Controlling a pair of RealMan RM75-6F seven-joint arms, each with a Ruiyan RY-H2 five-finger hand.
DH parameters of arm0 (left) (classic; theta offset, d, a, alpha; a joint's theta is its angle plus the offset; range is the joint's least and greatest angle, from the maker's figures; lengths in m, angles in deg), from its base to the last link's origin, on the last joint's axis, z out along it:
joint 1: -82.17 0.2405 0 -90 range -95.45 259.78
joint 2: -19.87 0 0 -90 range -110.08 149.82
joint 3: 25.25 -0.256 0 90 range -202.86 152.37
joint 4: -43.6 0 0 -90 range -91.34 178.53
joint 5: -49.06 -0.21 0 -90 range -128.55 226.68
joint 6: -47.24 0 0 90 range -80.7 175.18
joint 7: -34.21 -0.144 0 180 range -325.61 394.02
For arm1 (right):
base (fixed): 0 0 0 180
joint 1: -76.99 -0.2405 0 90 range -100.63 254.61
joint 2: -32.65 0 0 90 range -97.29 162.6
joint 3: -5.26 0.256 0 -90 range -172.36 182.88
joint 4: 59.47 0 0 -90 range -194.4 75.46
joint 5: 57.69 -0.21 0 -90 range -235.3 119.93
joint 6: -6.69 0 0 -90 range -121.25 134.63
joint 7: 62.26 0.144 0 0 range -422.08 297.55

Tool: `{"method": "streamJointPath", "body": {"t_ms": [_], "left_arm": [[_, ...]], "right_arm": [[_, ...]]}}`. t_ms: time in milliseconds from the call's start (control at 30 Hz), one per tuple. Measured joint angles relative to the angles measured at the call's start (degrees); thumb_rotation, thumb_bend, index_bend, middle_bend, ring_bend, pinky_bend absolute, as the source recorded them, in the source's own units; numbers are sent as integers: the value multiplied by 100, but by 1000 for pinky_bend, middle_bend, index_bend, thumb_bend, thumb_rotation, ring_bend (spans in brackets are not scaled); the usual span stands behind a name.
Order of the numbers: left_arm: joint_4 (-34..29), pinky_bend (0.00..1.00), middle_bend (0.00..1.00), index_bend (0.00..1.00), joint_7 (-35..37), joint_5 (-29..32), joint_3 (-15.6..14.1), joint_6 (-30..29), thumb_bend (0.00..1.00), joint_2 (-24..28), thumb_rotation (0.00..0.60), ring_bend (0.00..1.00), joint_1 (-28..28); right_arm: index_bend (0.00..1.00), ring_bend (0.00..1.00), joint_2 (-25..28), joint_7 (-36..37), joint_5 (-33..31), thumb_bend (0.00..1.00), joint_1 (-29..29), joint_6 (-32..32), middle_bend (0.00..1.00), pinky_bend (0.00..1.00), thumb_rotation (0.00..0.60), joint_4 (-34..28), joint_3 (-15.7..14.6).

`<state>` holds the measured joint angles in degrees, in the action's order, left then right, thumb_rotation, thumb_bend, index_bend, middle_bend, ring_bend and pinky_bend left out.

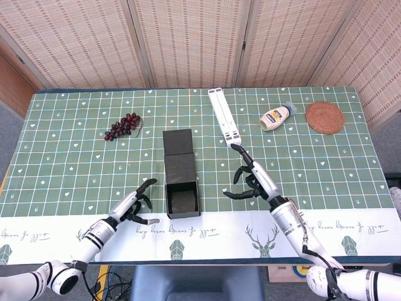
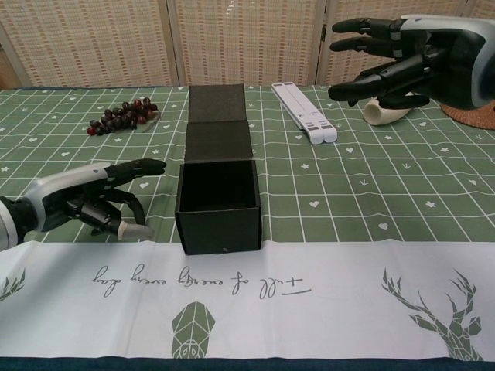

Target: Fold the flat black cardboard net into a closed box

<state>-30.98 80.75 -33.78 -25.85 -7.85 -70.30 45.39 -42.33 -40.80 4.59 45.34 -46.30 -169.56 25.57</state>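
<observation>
Fingers spread, both hands (image 1: 135, 205) (image 1: 252, 179) | matte black cardboard box (image 1: 181, 194) open-topped

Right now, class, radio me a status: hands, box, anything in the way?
Left hand open, low beside box. Right hand open, raised, off it. Box formed, lid flaps flat behind, not closed. Nothing in the way.

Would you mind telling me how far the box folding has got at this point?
Done: the black box has its four walls standing, open at the top. In hand: nothing; the left hand and right hand are both empty and off it. Left: the lid panels lie flat behind it, still to be folded over.
</observation>
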Motion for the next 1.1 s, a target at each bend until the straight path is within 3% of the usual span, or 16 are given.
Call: {"method": "streamJointPath", "body": {"t_ms": [733, 1100], "left_arm": [[433, 812, 0, 0, 158, 43, 373, 267, 95, -643, 600, 474, -128], [678, 812, 17, 37, 261, 48, 499, -1, 95, -990, 600, 528, -31]], "right_arm": [[0, 562, 83, 419, 191, 18, 59, -60, 0, 1000, 600, 223, -107], [0, 562, 81, 567, 154, 25, 73, -68, 0, 1000, 600, 345, -120]]}}
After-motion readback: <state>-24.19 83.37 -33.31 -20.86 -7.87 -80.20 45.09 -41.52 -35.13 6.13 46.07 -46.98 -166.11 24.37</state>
